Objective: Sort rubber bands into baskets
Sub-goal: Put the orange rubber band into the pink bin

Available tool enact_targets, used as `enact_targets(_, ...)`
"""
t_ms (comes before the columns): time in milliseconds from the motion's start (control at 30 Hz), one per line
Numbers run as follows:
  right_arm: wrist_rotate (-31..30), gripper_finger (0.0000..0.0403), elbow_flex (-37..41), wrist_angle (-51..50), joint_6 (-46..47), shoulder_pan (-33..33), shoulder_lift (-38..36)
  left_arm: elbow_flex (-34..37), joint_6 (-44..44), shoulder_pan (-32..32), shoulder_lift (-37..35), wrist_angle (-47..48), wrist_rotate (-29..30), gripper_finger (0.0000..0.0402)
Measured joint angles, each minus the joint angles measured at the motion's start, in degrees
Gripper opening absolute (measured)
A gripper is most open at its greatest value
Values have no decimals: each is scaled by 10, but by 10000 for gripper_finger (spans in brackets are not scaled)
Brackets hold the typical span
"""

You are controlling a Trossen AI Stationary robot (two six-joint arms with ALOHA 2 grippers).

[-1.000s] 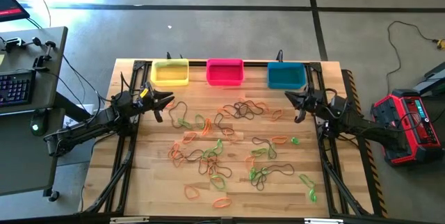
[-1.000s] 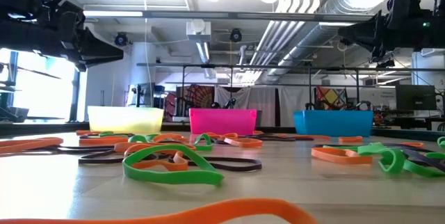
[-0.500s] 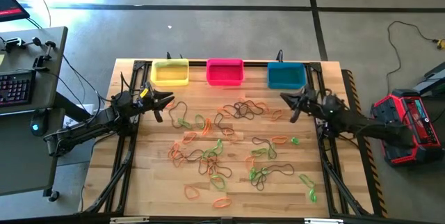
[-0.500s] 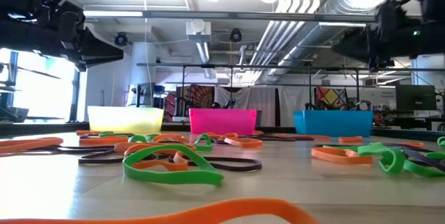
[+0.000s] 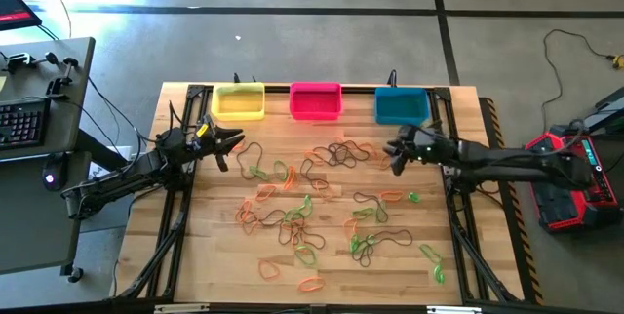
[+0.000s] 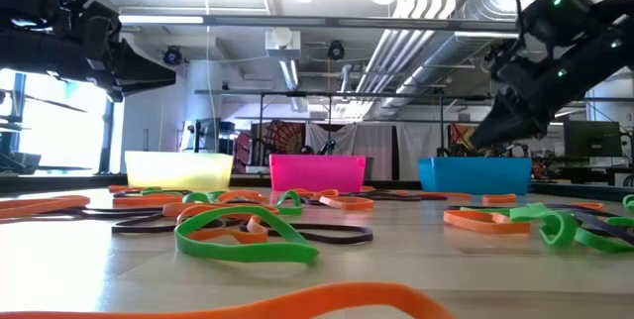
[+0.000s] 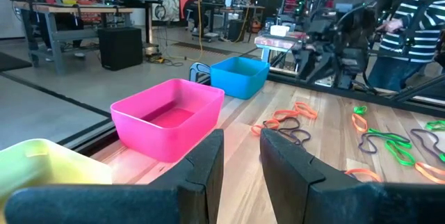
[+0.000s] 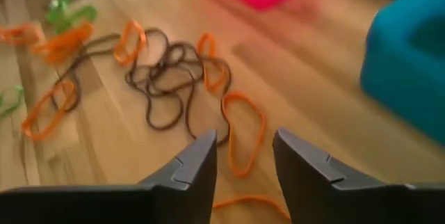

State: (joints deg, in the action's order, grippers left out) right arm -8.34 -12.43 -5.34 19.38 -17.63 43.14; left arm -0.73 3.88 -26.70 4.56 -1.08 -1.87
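Note:
Many green, orange and dark rubber bands (image 5: 302,207) lie loose on the wooden table (image 5: 195,255). Along its far edge stand the three baskets: yellow (image 5: 239,101), pink (image 5: 315,101) and teal (image 5: 402,106). My right gripper (image 5: 392,155) hangs open above the table, just near of the teal basket, tipped down. Its wrist view shows an orange band (image 8: 245,132) and dark bands (image 8: 170,78) on the wood below the gripper (image 8: 243,158). My left gripper (image 5: 237,144) waits open and empty near the yellow basket (image 7: 42,165).
A desk with a keyboard (image 5: 24,124) stands left of the table, and a red device (image 5: 575,173) sits on the floor to the right. A person in a striped top (image 7: 424,15) is beyond the table. Bare wood lies along the table's left side.
My right gripper has moved from the table's right edge toward the middle and come down, its fingers tipping down toward the bands near the teal basket. The bands and baskets have stayed where they were.

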Motion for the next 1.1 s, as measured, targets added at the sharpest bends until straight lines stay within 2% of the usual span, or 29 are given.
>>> enact_targets(300,15,174,-34,9,24,0,132,0,0,0,0,0,0,85)
enact_targets(667,-10,233,-120,-3,-32,0,294,0,0,0,0,0,0,85)
enact_targets(967,-6,237,-184,-38,-63,-5,397,0,0,0,0,0,0,85)
enact_targets(1100,0,212,-225,-85,-61,-16,428,0,0,0,0,0,0,85)
